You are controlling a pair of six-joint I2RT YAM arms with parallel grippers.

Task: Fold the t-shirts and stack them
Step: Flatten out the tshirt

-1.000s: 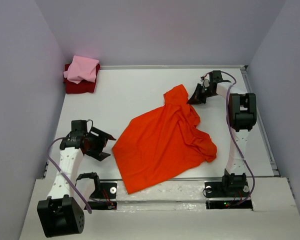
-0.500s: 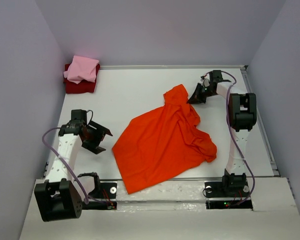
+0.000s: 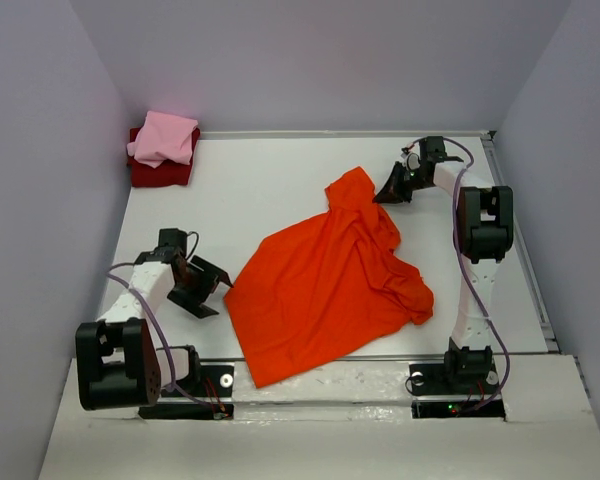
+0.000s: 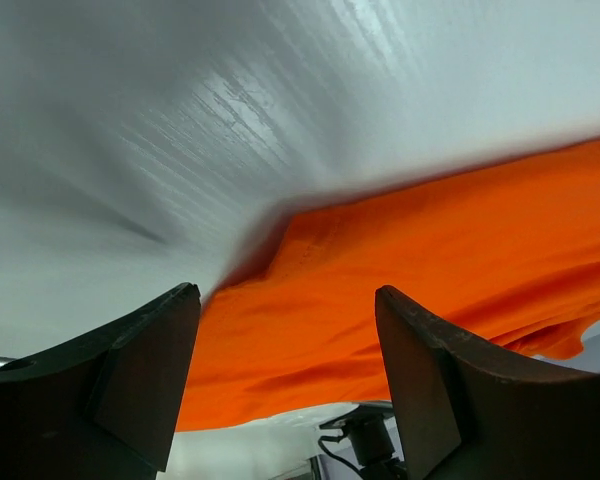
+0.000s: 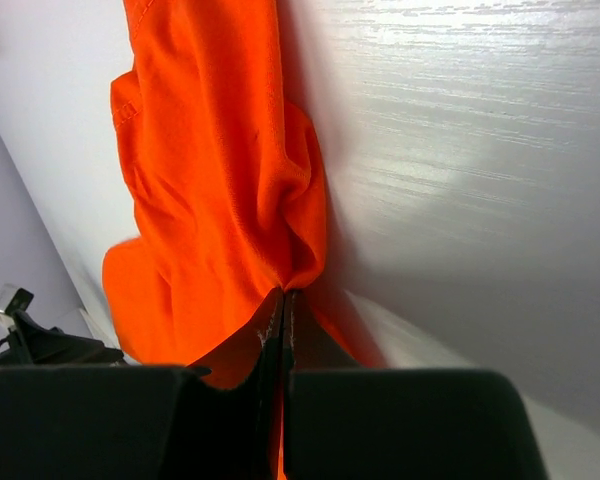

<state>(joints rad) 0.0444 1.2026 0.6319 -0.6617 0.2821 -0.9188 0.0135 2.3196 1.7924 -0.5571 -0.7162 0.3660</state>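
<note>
Bright orange-red t-shirt [image 3: 325, 290], light pink t-shirt [image 3: 165, 138], dark red t-shirt [image 3: 160, 176], white table [image 3: 270, 190]

I run this as a robotics lab cell, not a home or a shop. My left arm [image 3: 145, 295] and right arm [image 3: 477, 270] are bolted by black bases [image 3: 458, 380] to the near edge of a white table [image 3: 270, 180], which plain grey-lilac walls [image 3: 50, 120] box in on three sides. The only goods are practice pieces: an orange t-shirt [image 3: 320, 290] lying spread, and a pink t-shirt [image 3: 165, 137] folded on a dark red t-shirt [image 3: 160, 174] in the far corner.
</note>
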